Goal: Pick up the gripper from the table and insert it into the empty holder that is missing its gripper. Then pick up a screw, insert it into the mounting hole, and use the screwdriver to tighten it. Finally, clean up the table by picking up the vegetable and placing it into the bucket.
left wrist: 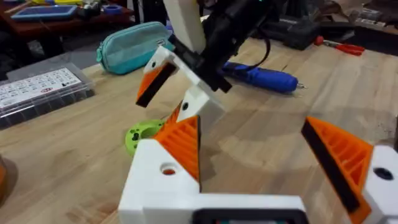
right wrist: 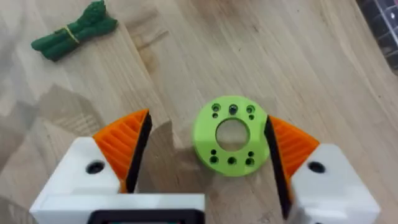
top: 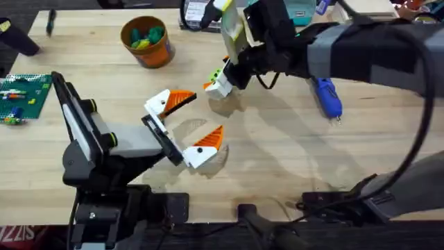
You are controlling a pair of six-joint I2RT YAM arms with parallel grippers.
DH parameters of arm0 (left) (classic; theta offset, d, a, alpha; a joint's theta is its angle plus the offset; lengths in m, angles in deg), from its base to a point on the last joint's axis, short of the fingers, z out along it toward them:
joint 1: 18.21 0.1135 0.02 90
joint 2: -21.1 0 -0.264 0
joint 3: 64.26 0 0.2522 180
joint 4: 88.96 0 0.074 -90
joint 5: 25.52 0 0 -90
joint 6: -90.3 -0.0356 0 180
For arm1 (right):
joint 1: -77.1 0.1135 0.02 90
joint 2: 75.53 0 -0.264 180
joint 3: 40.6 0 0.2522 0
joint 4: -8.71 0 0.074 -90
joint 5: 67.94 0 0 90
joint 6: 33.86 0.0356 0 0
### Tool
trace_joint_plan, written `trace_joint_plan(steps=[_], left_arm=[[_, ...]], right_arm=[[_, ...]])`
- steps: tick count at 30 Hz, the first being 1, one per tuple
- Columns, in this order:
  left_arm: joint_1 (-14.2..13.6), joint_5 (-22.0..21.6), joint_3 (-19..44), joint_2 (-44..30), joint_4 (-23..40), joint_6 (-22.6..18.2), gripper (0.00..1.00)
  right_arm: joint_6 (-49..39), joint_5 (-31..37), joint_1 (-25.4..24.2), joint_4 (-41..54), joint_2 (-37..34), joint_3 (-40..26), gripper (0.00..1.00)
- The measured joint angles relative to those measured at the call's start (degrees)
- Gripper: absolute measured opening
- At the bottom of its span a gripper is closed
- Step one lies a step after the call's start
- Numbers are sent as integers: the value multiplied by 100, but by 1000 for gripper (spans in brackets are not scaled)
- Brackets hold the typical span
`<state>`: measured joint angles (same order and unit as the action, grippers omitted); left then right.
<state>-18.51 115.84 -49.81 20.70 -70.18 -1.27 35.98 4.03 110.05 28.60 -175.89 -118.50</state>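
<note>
Tabletop [top: 277,160]: pale wood across the overhead view.
Right arm: reaches from lower right to upper centre; right gripper [top: 220,82] hangs over the green disc [right wrist: 231,138]. Jaws wide apart, gripping nothing; the disc sits between the tips, close to one.
Left gripper [top: 189,125]: centre of the overhead frame, jaws spread wide, empty. Both its white finger bases carry orange tips, as do the right's; I cannot tell which holder is missing its tip.
Bucket [top: 146,40]: upper left, toy pieces inside.
Screwdriver [top: 327,96]: blue, lying upper right, untouched.
Vegetable [right wrist: 73,32]: green bundle at upper left of the right wrist view, on the tabletop, not yet in the bucket.
Progress: a loose orange tip or screw cannot be made out. Judged early: tightening and clean-up remain.
</note>
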Motion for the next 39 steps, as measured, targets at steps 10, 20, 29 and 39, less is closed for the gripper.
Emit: trace_joint_plan(steps=[10, 20, 29, 39], left_arm=[[0, 0, 0, 0, -2, 0, 985], [0, -2, 0, 0, -2, 1, 985], [0, -2, 0, 0, -1, 0, 985], [0, -2, 0, 0, -2, 1, 985]], right_arm=[[349, 25, -85, -3, -391, -165, 993], [431, 43, -109, 118, -700, -612, 879], [437, 44, -107, 9, -778, -612, 483], [433, 45, -12, -7, -1008, -616, 345]])
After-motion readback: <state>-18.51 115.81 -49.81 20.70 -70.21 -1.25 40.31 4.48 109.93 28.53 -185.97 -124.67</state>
